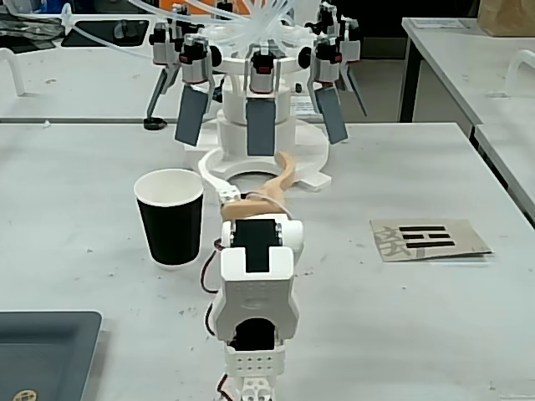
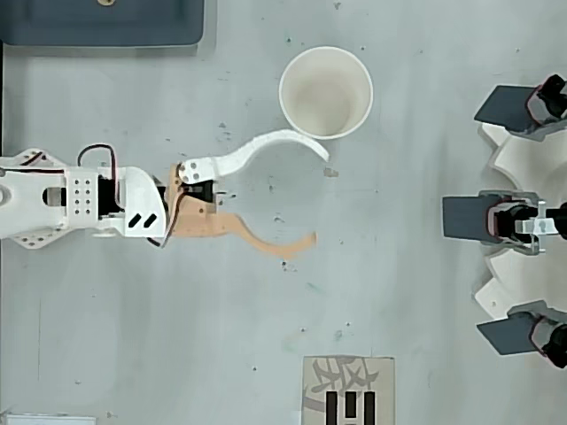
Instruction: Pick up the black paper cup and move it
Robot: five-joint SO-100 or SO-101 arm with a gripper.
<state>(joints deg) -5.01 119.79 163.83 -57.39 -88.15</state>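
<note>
Overhead view, progress: nothing grasped, nothing lifted. Black paper cup (image 2: 325,92) upright on grey table (image 2: 407,292), white interior and rim facing up, empty as far as visible. Pick-up and move both outstanding, by judgement; approach stage only.

Tool: gripper (image 2: 313,197) spread wide, holding nothing. White curved finger (image 2: 266,146) on cup side; tan curved finger (image 2: 266,244) opposite, well apart from cup.

Relation, overhead view: cup beyond white finger, toward top of picture, outside the open jaws. White fingertip just by rim's lower edge; touching or not, cannot tell from above. Centre of jaw gap offset below cup in this view.

Relation, fixed view: cup (image 1: 170,216) left of arm, black wall plain, standing level. Gripper (image 1: 251,178) ahead of wrist block, fingers partly merged with pale fixture behind; height of fingertips against cup wall not readable.

Remaining, as judged: swing toward cup so wall sits between fingers, close, lift, relocate.

Other contents: multi-arm rig with dark paddles (image 2: 523,217) at right edge; printed card (image 2: 347,390) at bottom; dark tray (image 2: 106,22) at top left.
</note>
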